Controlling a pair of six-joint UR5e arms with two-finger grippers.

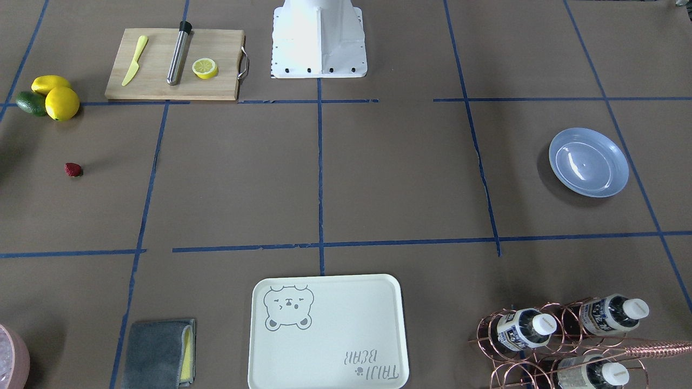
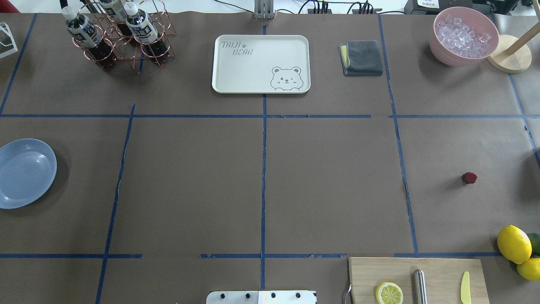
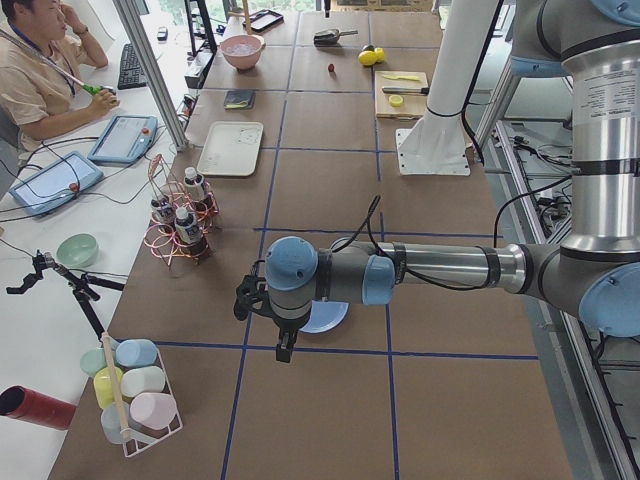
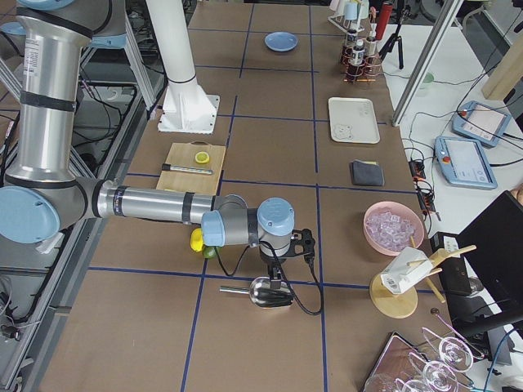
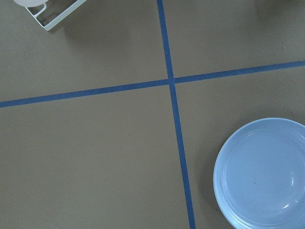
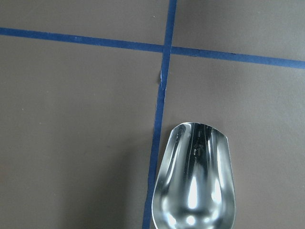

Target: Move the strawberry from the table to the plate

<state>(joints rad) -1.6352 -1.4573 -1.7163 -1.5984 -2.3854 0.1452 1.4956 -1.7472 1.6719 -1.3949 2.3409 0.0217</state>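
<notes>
Strawberry [image 1: 73, 169] and plate [image 1: 589, 162] are lying well apart on the desk [image 1: 400, 173].
The strawberry is resting on the brown paper toward the robot's right end, near two lemons [image 1: 62, 102] and an avocado [image 1: 31, 102] but touching neither. The pale blue plate is sitting flat toward the robot's left end. The left hand [image 3: 284, 345] is hanging over the desk just beside the plate. The right hand [image 4: 276, 273] is hanging above a steel scoop [image 6: 195, 181], well apart from the strawberry. Whether either hand is released or clenched cannot be told from these views.
</notes>
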